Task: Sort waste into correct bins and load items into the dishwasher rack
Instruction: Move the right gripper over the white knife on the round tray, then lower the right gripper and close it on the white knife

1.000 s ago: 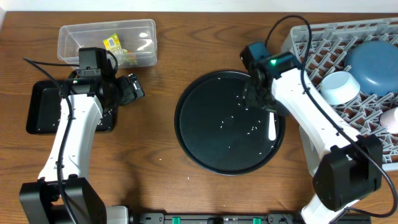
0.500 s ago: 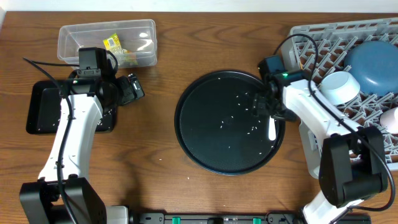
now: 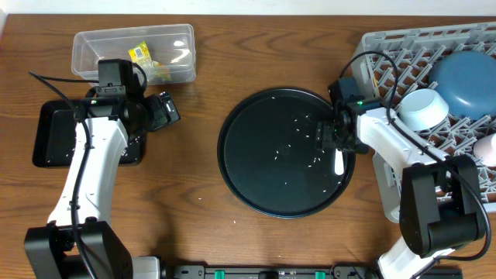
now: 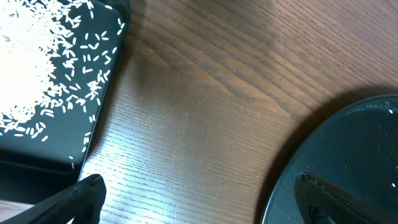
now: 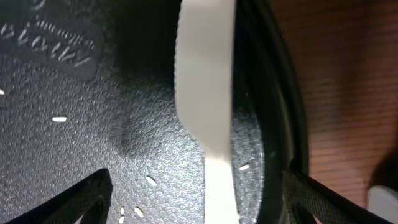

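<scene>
Currently, left hand wide, right hand wide, 1 blue bowl, 1 white bowl in 1 rack.

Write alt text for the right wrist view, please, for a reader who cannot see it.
A flat white plastic piece lies on the textured round black tray beside its rim, with a few loose white rice grains nearby. The right tool's open fingertips frame the bottom corners; brown wooden table shows at right.

A robotics lab: two robot arms at a wooden table with a dishwasher rack.
</scene>
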